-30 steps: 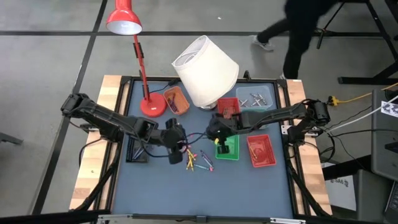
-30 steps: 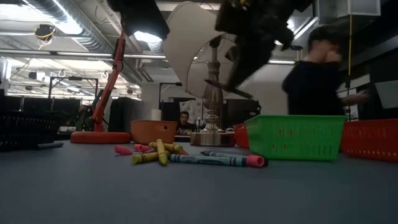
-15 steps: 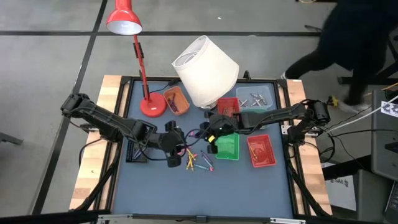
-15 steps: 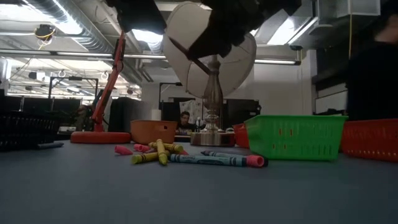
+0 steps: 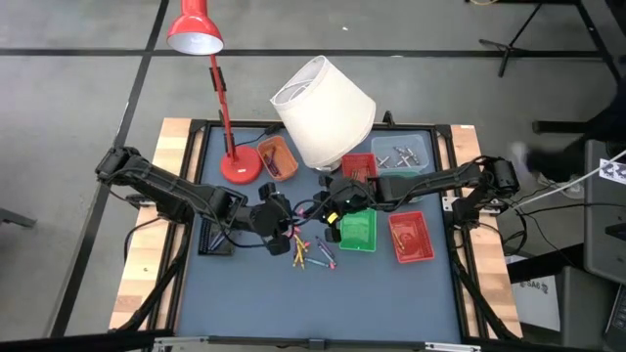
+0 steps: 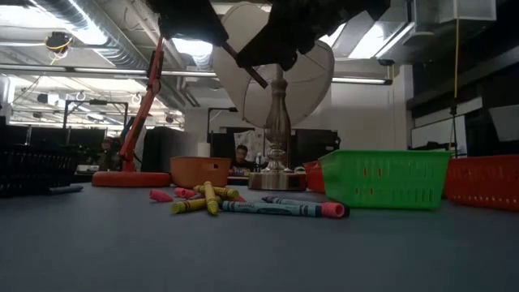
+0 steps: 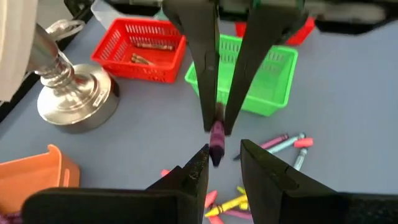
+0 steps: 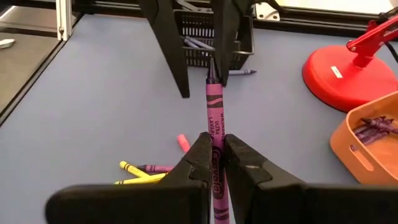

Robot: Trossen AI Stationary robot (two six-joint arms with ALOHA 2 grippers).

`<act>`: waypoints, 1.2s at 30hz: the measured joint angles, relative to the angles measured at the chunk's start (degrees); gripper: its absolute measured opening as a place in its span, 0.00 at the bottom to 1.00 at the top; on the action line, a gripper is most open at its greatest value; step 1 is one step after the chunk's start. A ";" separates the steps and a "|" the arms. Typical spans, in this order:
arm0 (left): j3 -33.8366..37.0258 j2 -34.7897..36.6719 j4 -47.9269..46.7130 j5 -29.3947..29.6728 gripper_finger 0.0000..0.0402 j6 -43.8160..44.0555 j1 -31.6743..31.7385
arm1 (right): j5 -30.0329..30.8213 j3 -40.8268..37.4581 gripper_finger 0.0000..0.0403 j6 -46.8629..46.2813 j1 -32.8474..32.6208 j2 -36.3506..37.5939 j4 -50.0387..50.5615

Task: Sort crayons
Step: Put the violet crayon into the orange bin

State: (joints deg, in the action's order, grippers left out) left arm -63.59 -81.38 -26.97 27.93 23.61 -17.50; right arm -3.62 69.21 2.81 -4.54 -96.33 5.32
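Right gripper (image 8: 216,163): fingers closed on a thin purple wax crayon (image 8: 215,134), held above the blue-grey table top (image 5: 391,293) near its middle, just beside the green plastic mesh tray (image 5: 358,231).
Left gripper (image 7: 224,163): fingers parted, facing the right gripper head-on; the free tip of the purple crayon sits between or just before its fingers (contact cannot be told).
Loose crayons (image 5: 311,252): a small scatter of yellow, pink, blue and purple sticks lying flat on the table, below the two grippers and beside the green tray.
Trays: red plastic mesh tray (image 7: 140,50) holding a few sticks; a second red tray (image 5: 411,238) just beside the green one; an orange plastic bin (image 8: 372,144) with purple sticks inside; a black mesh tray (image 8: 211,38) holding dark sticks.
Other items: red desk lamp (image 5: 221,88) on a round red base, and a white-shaded table lamp (image 5: 323,110) on a silver base, both at the table's far side.
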 joint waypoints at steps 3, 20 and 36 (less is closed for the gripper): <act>0.00 0.00 1.31 0.04 0.19 -0.17 0.30 | -0.02 0.00 0.06 0.04 0.00 0.00 -1.35; 0.00 0.00 1.30 -0.20 0.02 -0.19 0.62 | -0.02 0.00 0.06 0.19 0.02 0.00 -2.54; 0.00 0.00 0.76 -0.05 0.02 0.10 1.55 | 0.40 0.00 0.22 0.00 0.09 0.03 -2.26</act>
State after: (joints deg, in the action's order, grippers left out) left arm -63.59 -81.38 -26.21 27.88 23.71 -15.95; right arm -3.22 69.21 2.81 -4.44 -96.31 3.06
